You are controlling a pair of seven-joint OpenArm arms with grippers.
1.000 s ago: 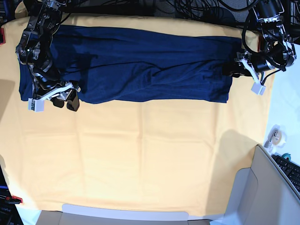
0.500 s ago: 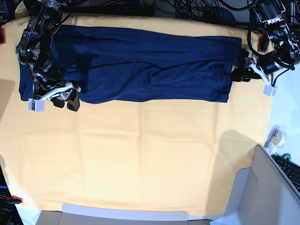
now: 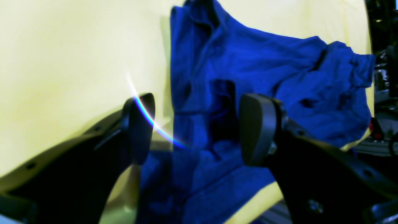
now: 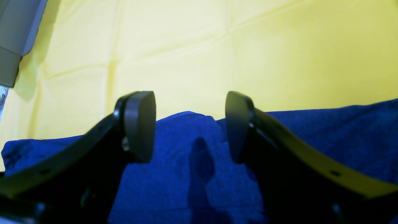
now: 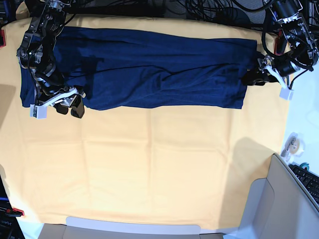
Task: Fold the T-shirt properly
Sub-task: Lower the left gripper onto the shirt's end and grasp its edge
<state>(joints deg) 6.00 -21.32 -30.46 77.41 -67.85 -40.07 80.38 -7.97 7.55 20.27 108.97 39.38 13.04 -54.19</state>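
Note:
The dark navy T-shirt (image 5: 149,69) lies as a long flat band across the far part of the yellow-orange table cloth (image 5: 149,164). My left gripper (image 5: 251,78) is at the shirt's right end. In the left wrist view it (image 3: 196,130) is open, with the rumpled shirt (image 3: 248,68) lying between and beyond its fingers. My right gripper (image 5: 70,105) is at the shirt's near left edge. In the right wrist view it (image 4: 189,126) is open and empty, high over the shirt's hem (image 4: 186,149).
A grey box (image 5: 279,204) stands at the near right corner, with a keyboard (image 5: 309,181) and a tape roll (image 5: 291,144) beside it. Cables (image 5: 209,10) run along the back edge. A pale strip (image 5: 134,226) lies at the front edge.
My left arm has swung outward to the right, and its gripper now points at the shirt's right end. My right arm and the shirt have not moved.

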